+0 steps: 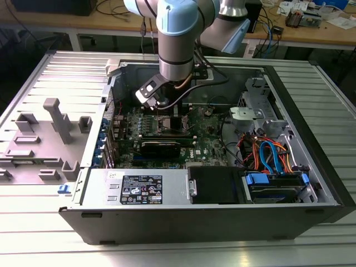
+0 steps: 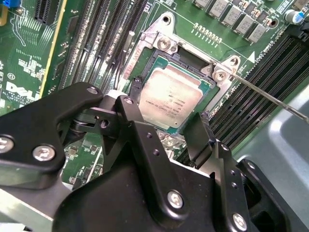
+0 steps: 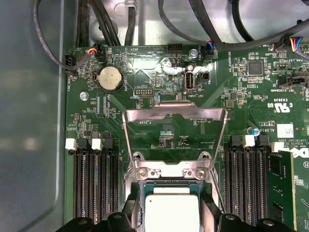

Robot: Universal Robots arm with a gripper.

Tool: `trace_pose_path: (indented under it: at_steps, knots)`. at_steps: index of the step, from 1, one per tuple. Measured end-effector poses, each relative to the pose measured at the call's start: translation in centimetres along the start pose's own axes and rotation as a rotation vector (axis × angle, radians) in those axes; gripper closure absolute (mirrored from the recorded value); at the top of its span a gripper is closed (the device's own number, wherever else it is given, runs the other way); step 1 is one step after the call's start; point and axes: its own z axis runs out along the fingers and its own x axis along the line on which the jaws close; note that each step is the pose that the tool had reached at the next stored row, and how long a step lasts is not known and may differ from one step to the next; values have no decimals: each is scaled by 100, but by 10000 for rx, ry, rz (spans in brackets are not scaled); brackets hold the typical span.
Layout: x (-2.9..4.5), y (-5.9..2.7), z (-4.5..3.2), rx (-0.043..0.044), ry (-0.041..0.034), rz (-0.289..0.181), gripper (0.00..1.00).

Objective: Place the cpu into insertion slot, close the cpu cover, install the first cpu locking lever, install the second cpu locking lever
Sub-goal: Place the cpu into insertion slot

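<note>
Around: long black plastic memory slots flank the dark, silver-rimmed square insertion slot on the green circuit board, and black cables hang beyond.
In the way: the thin silvery square-frame cpu cover stands raised on its hinge.
Look: the flat square cpu has a dull silver-grey metal top.
Where: it lies within the insertion slot.
Tool: the black metal gripper clamps the cpu's opposite edges.

white print on motherboard, faint print on cpu, stickers on metal shroud

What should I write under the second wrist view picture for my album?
The claw down at the cpu sitting in the insertion slot.
</note>
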Motion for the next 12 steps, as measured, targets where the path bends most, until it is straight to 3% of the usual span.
trace_pose_path:
  at_steps: [5,12]
  knots:
    - [0,4,-40,37,1,1,38]
    - [-1,33,-12,49,0,4,38]
